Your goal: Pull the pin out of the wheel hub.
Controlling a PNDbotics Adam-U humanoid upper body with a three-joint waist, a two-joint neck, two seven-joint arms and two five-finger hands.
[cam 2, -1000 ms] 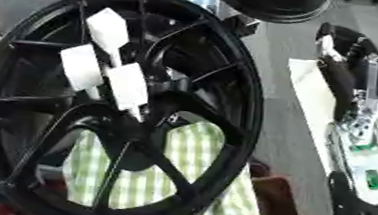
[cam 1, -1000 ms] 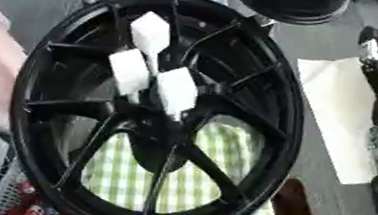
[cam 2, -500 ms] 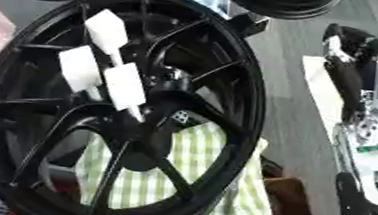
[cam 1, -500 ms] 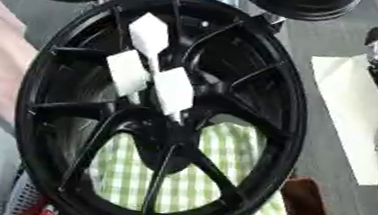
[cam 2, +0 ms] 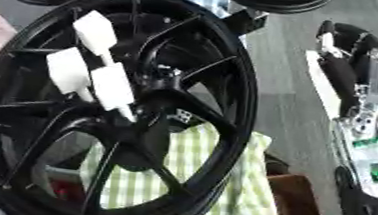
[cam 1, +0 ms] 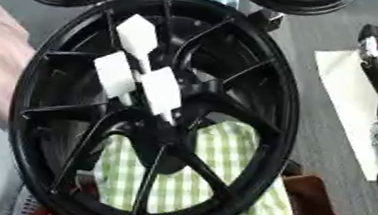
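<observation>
The black wheel [cam 2: 113, 106] stands tilted over a green checked cloth [cam 2: 211, 182], three white-headed pins [cam 2: 111, 89] sticking from its hub [cam 2: 163, 94], while the right hand [cam 2: 350, 71] lies well right of the wheel, fingers curled and holding nothing.

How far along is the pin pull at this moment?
Nothing looks done: three white pins stand in the black wheel hub. Nothing is in hand: the right hand is off to the right, fingers curled, holding nothing. No left hand shows. Reaching, gripping and pulling all remain.
</observation>
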